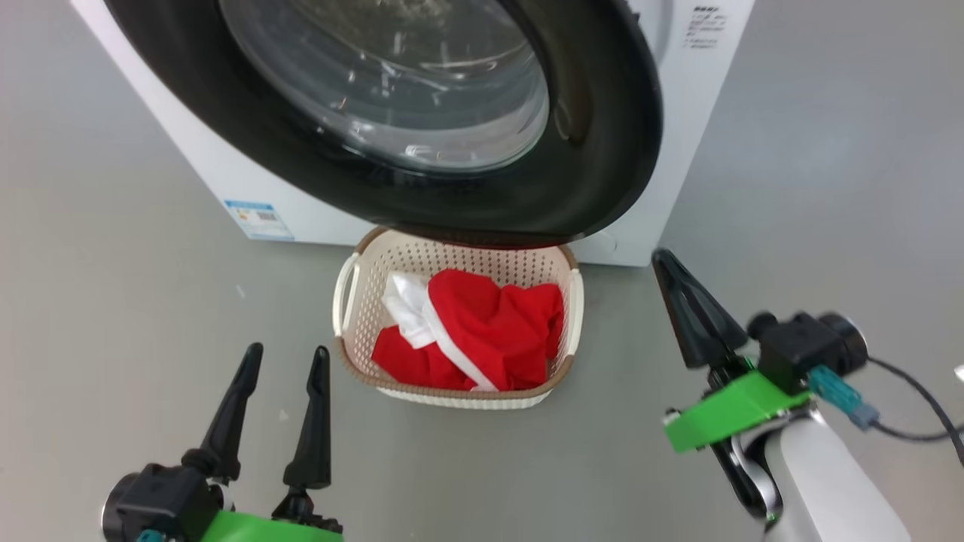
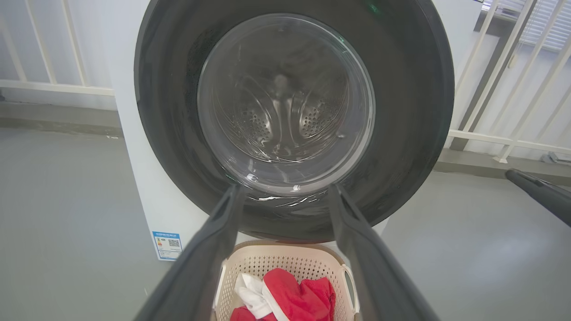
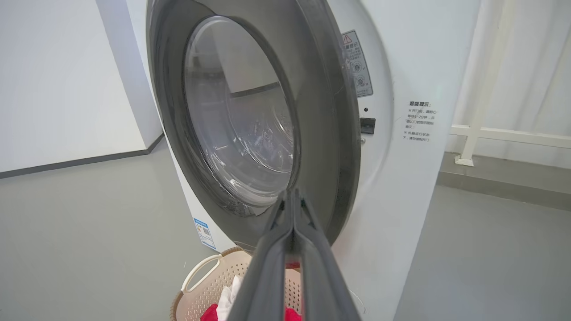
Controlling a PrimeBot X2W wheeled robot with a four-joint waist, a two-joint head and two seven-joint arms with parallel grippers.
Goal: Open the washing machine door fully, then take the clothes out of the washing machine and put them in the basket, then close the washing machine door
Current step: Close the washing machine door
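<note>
The washing machine [image 1: 233,181] stands ahead, and its black-rimmed door [image 1: 602,113] is swung nearly against the front, its right edge [image 3: 345,147] standing slightly off it. Through the glass the steel drum [image 2: 285,120] shows no fabric. Just in front of the machine sits the basket [image 1: 361,301] with the red and white clothes [image 1: 489,324] lying in it. My left gripper [image 1: 288,350] is open at the basket's left, holding nothing. My right gripper [image 1: 664,262] is shut and holds nothing, right of the basket below the door's lower right rim; its tips [image 3: 293,194] point at the rim.
Grey floor [image 1: 113,301] surrounds the machine and basket. A blue label [image 1: 258,218] sits low on the machine's front. White railings [image 2: 513,89] stand behind the machine on both sides. A dark cable [image 1: 919,399] trails from my right wrist.
</note>
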